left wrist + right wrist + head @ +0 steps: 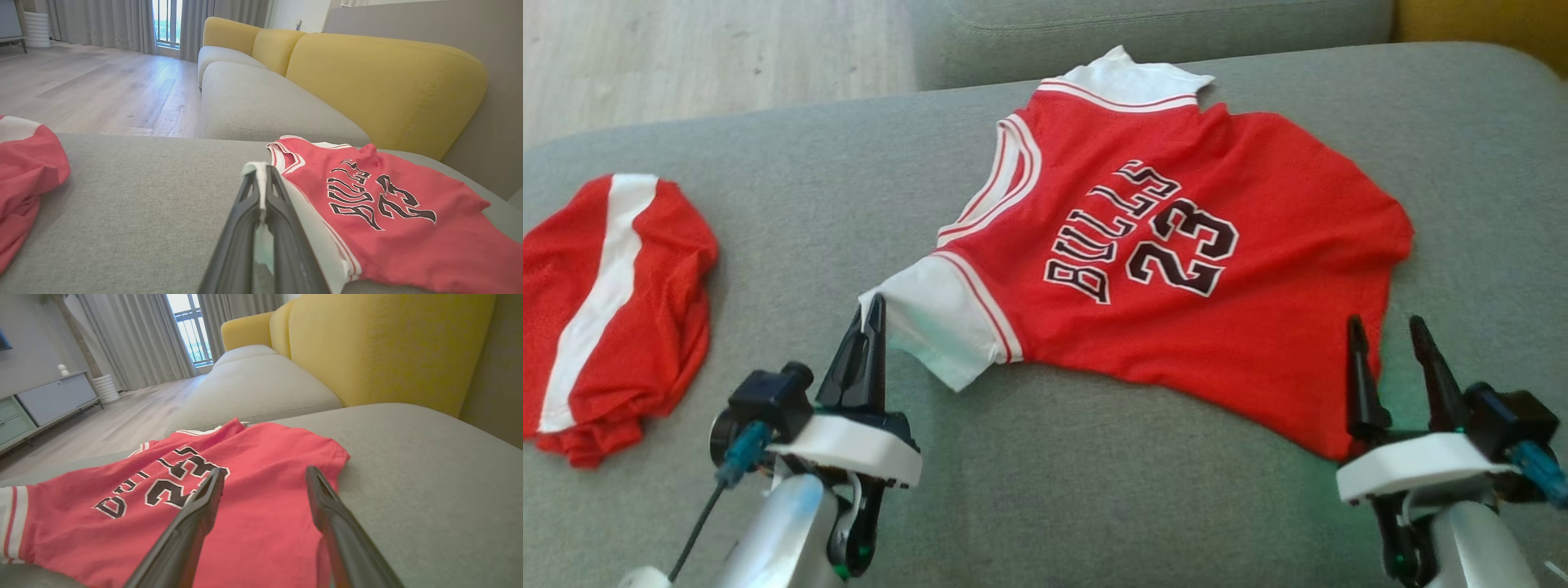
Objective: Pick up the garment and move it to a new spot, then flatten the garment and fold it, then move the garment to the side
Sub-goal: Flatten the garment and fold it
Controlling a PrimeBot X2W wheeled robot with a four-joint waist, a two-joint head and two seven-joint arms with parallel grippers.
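Note:
The garment (pixel 1160 269) is a red jersey with white sleeves and "BULLS 23" lettering, spread on the grey sofa cushion (pixel 1054 490). My left gripper (pixel 874 314) is shut on the edge of its near white sleeve (pixel 939 327); in the left wrist view white fabric (pixel 261 179) is pinched between the fingers of my left gripper (pixel 261 171). My right gripper (pixel 1387 328) stands open at the jersey's near right hem. In the right wrist view, my right gripper (pixel 265 475) hovers over the red cloth (pixel 245 465), one finger over it, the other at its edge.
A second red garment with a white stripe (pixel 605 310) lies bunched at the cushion's left. Yellow sofa backrests (pixel 384 81) rise behind, another grey seat (pixel 261 102) lies beyond, and wooden floor (pixel 102 90) stretches left.

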